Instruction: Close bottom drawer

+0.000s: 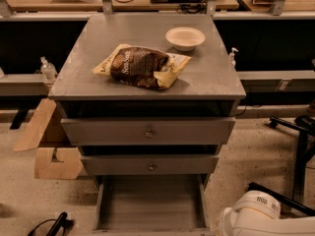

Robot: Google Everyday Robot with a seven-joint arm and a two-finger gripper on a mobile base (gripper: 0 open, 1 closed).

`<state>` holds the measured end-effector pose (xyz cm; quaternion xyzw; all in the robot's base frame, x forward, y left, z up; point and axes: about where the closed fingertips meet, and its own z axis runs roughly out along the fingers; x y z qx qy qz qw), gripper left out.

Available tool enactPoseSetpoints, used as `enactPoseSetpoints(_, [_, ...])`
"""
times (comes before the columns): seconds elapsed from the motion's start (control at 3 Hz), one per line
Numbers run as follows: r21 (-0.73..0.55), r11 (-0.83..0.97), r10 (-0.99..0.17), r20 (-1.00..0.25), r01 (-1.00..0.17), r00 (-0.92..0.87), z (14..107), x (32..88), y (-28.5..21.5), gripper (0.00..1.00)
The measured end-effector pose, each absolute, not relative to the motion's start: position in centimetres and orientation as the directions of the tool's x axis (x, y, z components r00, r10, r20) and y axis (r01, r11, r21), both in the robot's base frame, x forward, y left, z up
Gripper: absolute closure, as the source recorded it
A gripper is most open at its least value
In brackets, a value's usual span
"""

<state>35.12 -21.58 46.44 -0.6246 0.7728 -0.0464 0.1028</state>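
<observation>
The bottom drawer of the grey cabinet stands pulled out toward me. Its plain grey tray interior is open and empty, and its front panel lies at the bottom edge of the view with the knob out of sight. Above it, the two wider knobbed drawer fronts are nearly flush. A white segment of my arm shows at the bottom right, to the right of the open drawer. My gripper is partly in view.
A brown snack bag and a white bowl lie on the cabinet top. Cardboard pieces lean at the cabinet's left. A black object lies on the floor at the bottom left. Black chair legs stand at the right.
</observation>
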Motion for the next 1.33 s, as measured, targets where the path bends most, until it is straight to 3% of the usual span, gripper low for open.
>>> enactPoseSetpoints(0.33, [-0.139, 0.231, -0.968, -0.132, -0.963, -0.213, 43.7, 34.6, -20.5, 0.92])
enactPoseSetpoints(0.67, [-0.03, 0.298, -0.925, -0.258, -0.954, -0.281, 36.6, 32.6, -19.2, 1.0])
enactPoseSetpoints(1.33, [0.088, 0.377, -0.829, -0.413, -0.922, -0.378, 26.3, 30.3, -16.7, 1.0])
